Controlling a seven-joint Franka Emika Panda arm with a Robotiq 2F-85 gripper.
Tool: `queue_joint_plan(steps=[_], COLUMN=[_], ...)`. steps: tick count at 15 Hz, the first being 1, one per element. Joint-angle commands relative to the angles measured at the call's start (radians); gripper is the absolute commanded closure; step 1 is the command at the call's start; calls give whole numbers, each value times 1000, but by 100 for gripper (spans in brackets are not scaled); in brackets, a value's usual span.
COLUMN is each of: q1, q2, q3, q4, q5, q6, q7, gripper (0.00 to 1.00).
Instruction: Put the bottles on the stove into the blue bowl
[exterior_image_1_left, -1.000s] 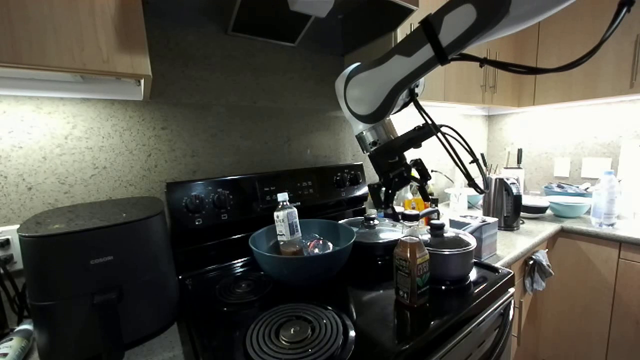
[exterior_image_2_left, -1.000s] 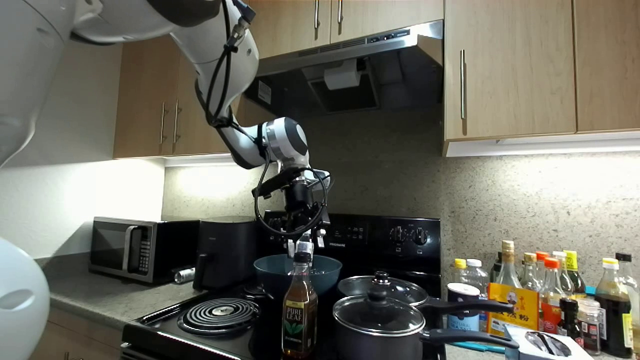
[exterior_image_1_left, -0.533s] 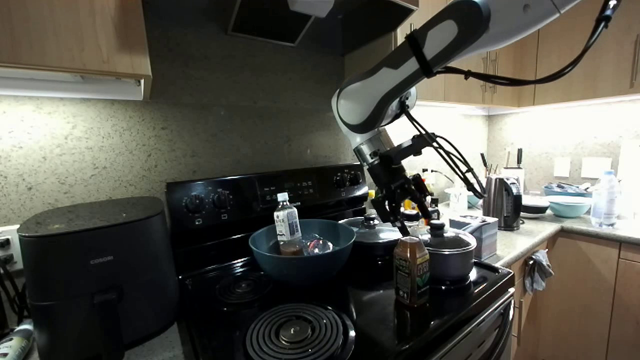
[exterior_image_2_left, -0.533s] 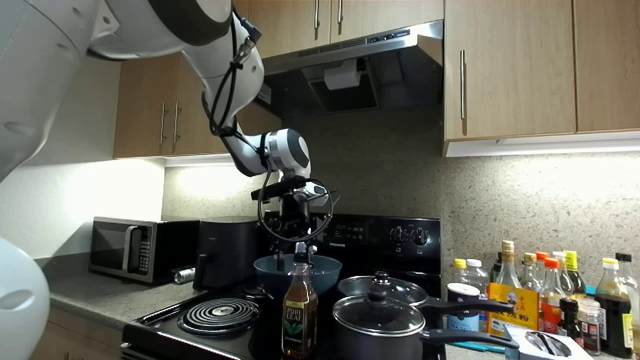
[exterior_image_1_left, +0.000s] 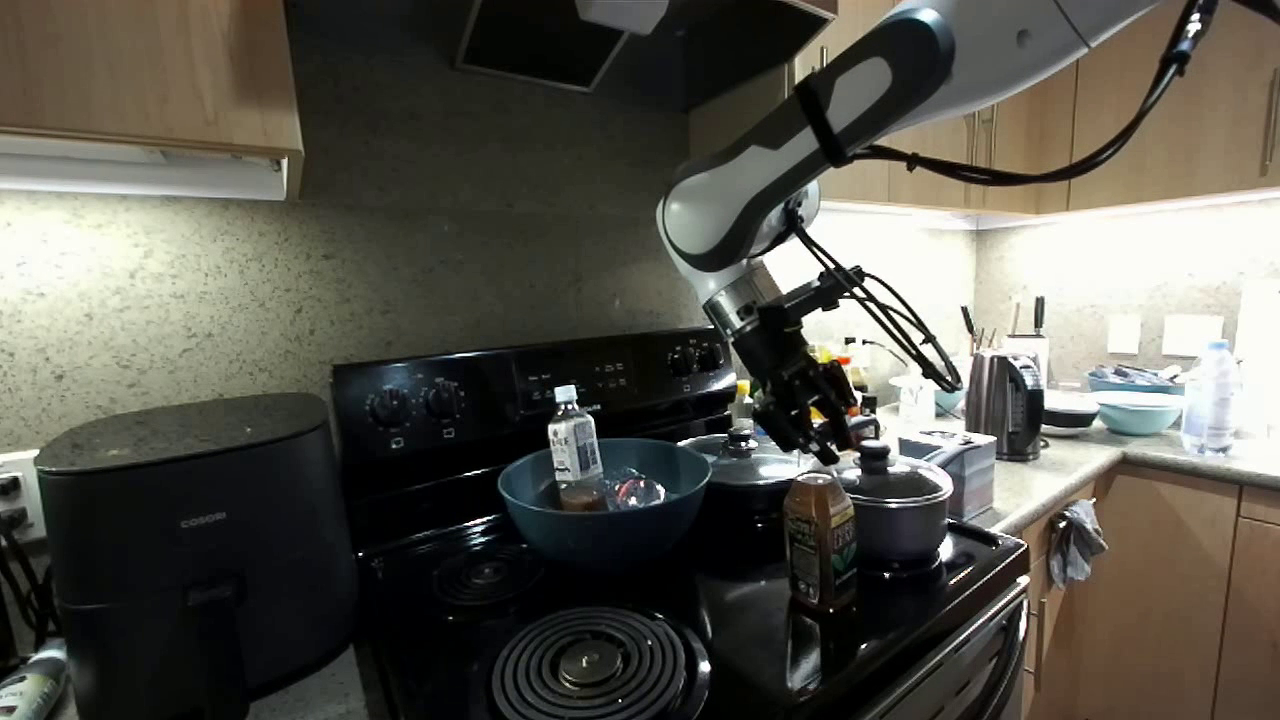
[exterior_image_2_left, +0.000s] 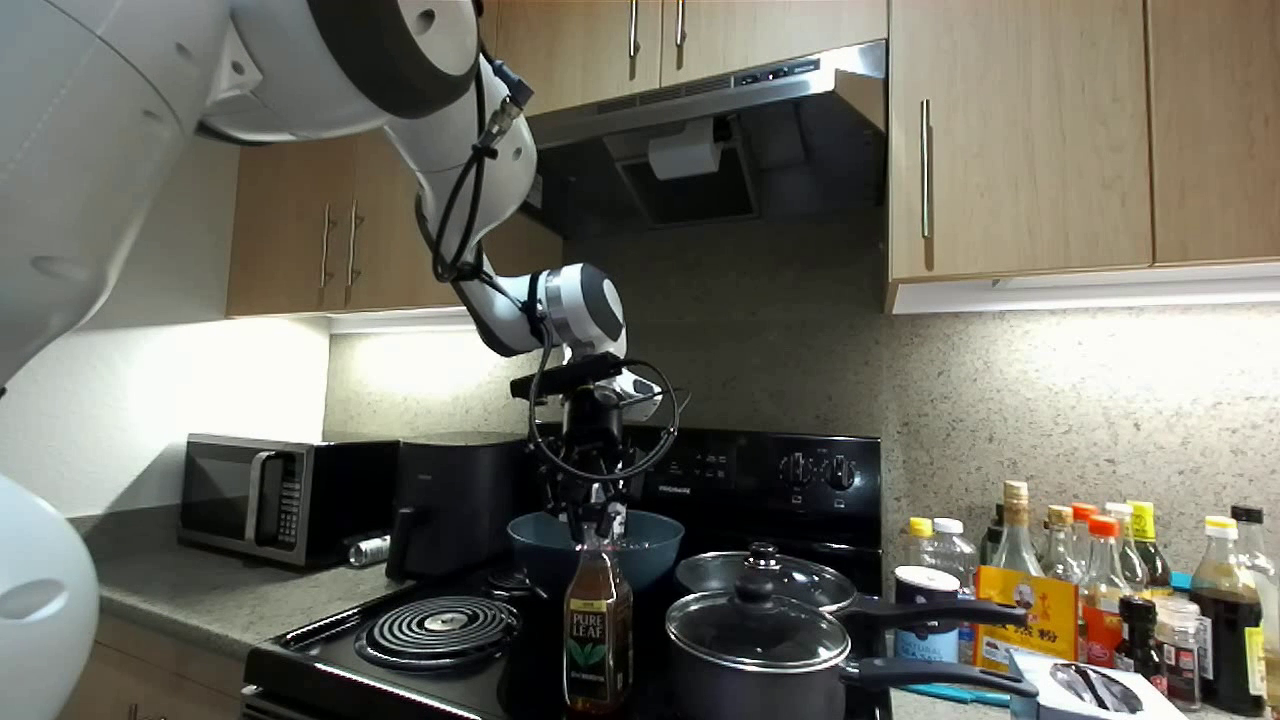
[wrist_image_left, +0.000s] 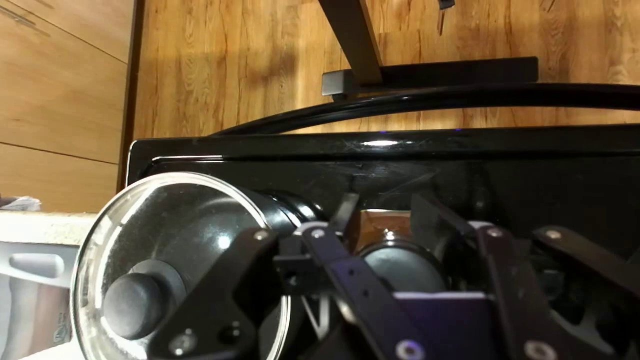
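Observation:
A brown tea bottle (exterior_image_1_left: 820, 550) with a dark Pure Leaf label stands, leaning very slightly, on the black stove (exterior_image_1_left: 745, 640). My gripper (exterior_image_1_left: 825, 452) has come down over its top and is closing on its neck; the fingers hide the cap in both exterior views. From the wrist view, the dark cap (wrist_image_left: 406, 270) sits between the two fingers (wrist_image_left: 345, 212). Behind it is the blue bowl (exterior_image_2_left: 535, 562), resting on the stove. Inside lean a clear bottle (exterior_image_1_left: 575, 450) with a white cap and a shiny clear plastic item (exterior_image_1_left: 640, 492), partly hidden by the rim.
A lidded pot (exterior_image_1_left: 900, 515) stands close beside the brown bottle, and a lidded pan (exterior_image_1_left: 745, 467) sits behind; their handles (exterior_image_2_left: 940, 675) point toward condiment bottles (exterior_image_2_left: 1100, 600). A black air fryer (exterior_image_1_left: 200, 550) flanks the stove. The range hood (exterior_image_2_left: 700, 105) hangs overhead.
My gripper has descended from above onto the brown bottle's top and its jaws are closing around the neck. The bottle has shifted and tipped a little. The bowl has not moved.

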Motion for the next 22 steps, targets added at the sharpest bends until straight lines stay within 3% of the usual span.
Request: queue_joint_plan(steps=[1,2,3,4,5,10,12,19,20,21,22], q1=[-14,-13,-6,-6,-6,-4,-2,-3,-2,-2,-3], q2=[14,10,12,12,12,18,23,47,48,48,49], q3=[5,4,4,4,4,3,3,3,2,2,2], q4=[36,35,14,18,22,19,20,29,28,28,28], q5=[18,12,-1,-1,-1,-13,-14,-11,-12,-12,-12], q6=[-42,-39,-10,-11,-13,10,8,39,48,56,64], q7=[-31,-27,0,0,0,7,7,3,5,5,4], gripper=[46,51,75,70,39,8,0,0,10,26,33])
